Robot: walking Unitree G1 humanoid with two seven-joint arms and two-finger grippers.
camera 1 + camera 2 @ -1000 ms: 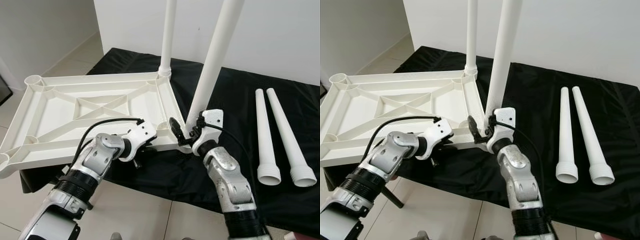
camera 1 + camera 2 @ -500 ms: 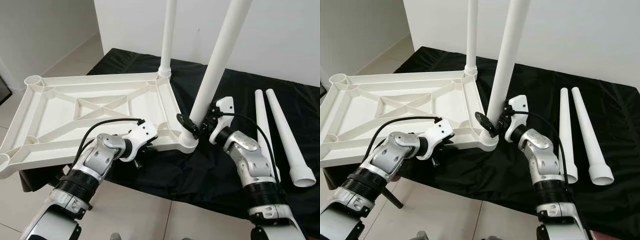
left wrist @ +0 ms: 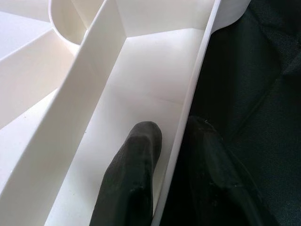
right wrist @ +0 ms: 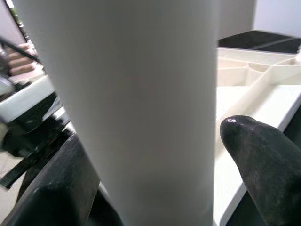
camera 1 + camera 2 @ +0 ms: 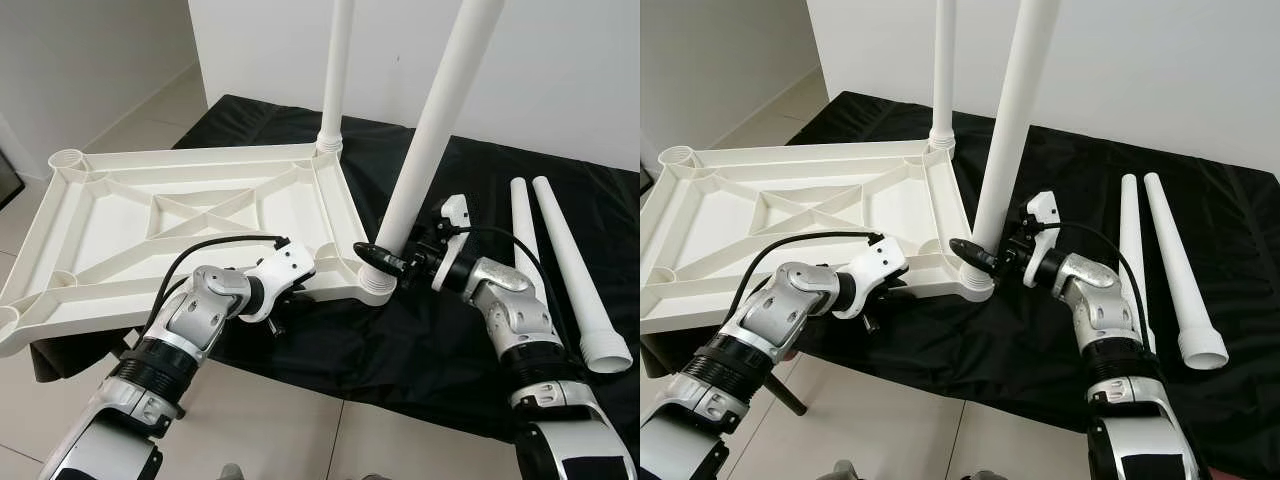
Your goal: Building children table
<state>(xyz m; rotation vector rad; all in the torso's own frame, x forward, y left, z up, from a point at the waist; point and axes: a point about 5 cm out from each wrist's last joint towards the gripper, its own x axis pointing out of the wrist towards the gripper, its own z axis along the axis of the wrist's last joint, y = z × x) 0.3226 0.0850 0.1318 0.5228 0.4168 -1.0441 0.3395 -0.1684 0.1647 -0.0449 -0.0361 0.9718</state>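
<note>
White plastic fills your head view: the upturned tabletop (image 5: pixel 190 215) lies on black cloth (image 5: pixel 450 330), ribs up so its sockets take legs. Your right gripper (image 5: pixel 392 262) straddles the near leg (image 5: pixel 430 135) low down, just above its socket, likely steadying it while it seats. Two spare legs (image 5: pixel 560 270) lie beyond that gripper's wrist.

Left wrist: your left gripper (image 3: pixel 171 155) pinches the tabletop's rim, bracing the panel.

Right wrist: fingers (image 4: pixel 263 160) flank the leg; whether they press it, I cannot tell.
</note>
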